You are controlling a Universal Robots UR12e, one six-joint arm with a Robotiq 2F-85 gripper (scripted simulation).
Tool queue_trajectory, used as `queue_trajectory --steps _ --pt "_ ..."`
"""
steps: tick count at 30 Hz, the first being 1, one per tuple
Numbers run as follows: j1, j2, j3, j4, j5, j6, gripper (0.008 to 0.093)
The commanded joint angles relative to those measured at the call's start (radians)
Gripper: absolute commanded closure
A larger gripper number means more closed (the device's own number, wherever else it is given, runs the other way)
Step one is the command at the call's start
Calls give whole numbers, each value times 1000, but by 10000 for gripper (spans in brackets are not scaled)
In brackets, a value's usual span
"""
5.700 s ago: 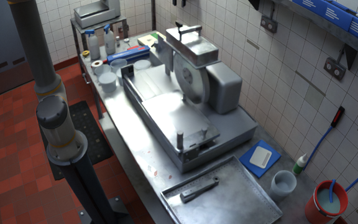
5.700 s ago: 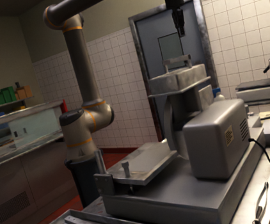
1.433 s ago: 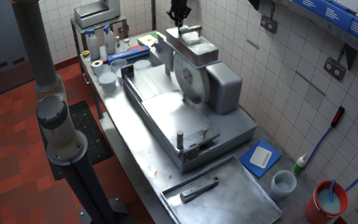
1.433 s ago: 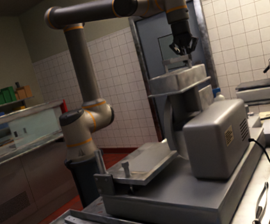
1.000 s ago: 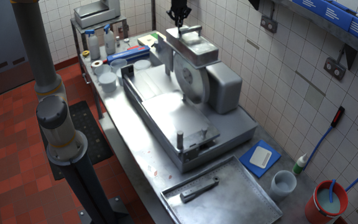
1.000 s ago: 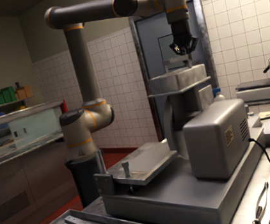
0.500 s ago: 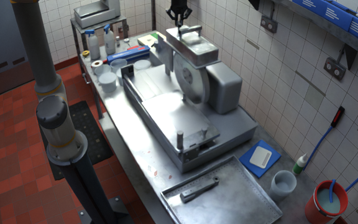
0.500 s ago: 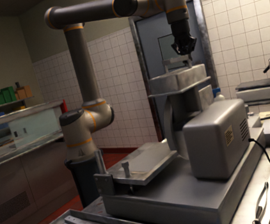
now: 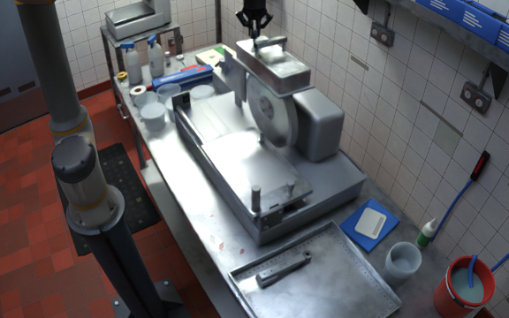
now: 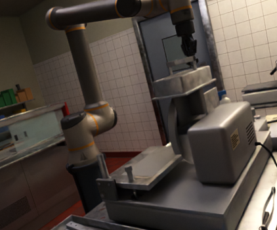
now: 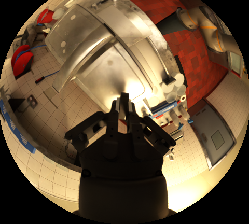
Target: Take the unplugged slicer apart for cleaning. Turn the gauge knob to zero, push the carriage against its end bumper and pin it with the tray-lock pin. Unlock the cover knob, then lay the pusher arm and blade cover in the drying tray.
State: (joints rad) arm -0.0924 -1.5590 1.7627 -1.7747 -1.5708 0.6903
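The blade cover (image 9: 274,62) sits above the round blade (image 9: 268,110) of the slicer (image 9: 259,145), with its bar handle (image 9: 270,41) on top. The pusher arm (image 9: 283,268) lies in the drying tray (image 9: 314,276) at the near end of the table. The carriage (image 9: 254,170) sits at the near end of its rail, with an upright pin (image 9: 256,198) at its front edge. My gripper (image 9: 253,32) hangs straight down over the far end of the cover handle (image 10: 182,63). It is turning the knob there (image 11: 124,104).
The robot's own arm column (image 9: 75,145) stands on the red floor left of the table. Tubs (image 9: 153,115), spray bottles (image 9: 133,62) and a blue box (image 9: 183,77) crowd the far end. A blue pad (image 9: 369,223), a cup (image 9: 401,263) and a red bucket (image 9: 464,287) sit near the tray.
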Motion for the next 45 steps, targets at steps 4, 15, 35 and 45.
queue_trajectory --steps 4,15,35,45 --pt "0 0 -1 0 0 128 934" --pt "0 0 -1 0 0 461 934" --pt "0 0 -1 0 0 787 934" --pt "0 0 -1 0 0 808 934"
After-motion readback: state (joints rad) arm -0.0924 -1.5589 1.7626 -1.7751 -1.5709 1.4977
